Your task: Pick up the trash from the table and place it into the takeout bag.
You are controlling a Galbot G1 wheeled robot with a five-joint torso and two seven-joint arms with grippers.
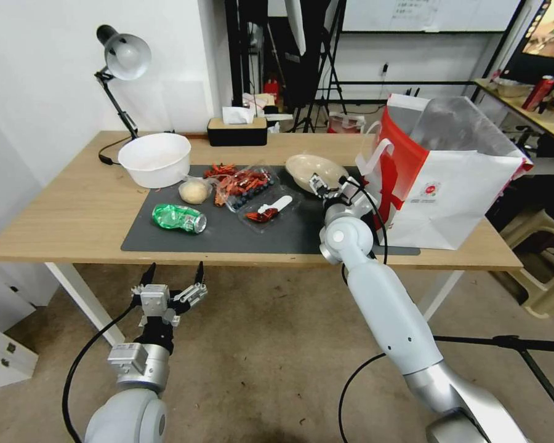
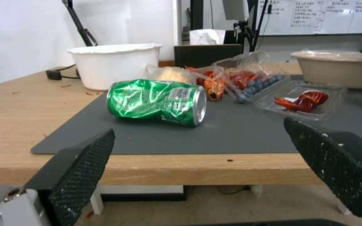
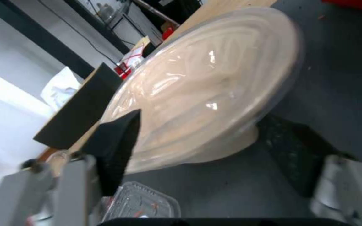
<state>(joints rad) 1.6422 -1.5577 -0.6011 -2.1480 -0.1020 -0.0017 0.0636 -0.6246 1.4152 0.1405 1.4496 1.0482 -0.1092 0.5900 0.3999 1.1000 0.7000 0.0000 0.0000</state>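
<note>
The trash lies on the dark mat [image 1: 228, 237] of the table [image 1: 74, 215]: a crushed green can [image 1: 180, 218] [image 2: 158, 101], a small clear tub of beige food [image 1: 194, 191] and a shallow beige bowl [image 1: 314, 169] [image 3: 206, 91] under a clear lid. My right gripper [image 1: 332, 184] [image 3: 206, 150] is at the bowl's near side, open, with one finger [image 3: 114, 147] over the lid's rim and the other beside the base. The takeout bag [image 1: 443, 178] stands open just right of it. My left gripper [image 1: 173, 274] [image 2: 208, 163] is held open just in front of the table's front edge, facing the can.
A large white bowl [image 1: 155, 159] sits at the mat's back left. A clear clamshell [image 1: 246, 184] of red shells and blueberries and a small clear tray [image 1: 269, 209] with a white spoon lie mid-mat. A desk lamp [image 1: 124, 58] and tissue box [image 1: 237, 129] stand at the back.
</note>
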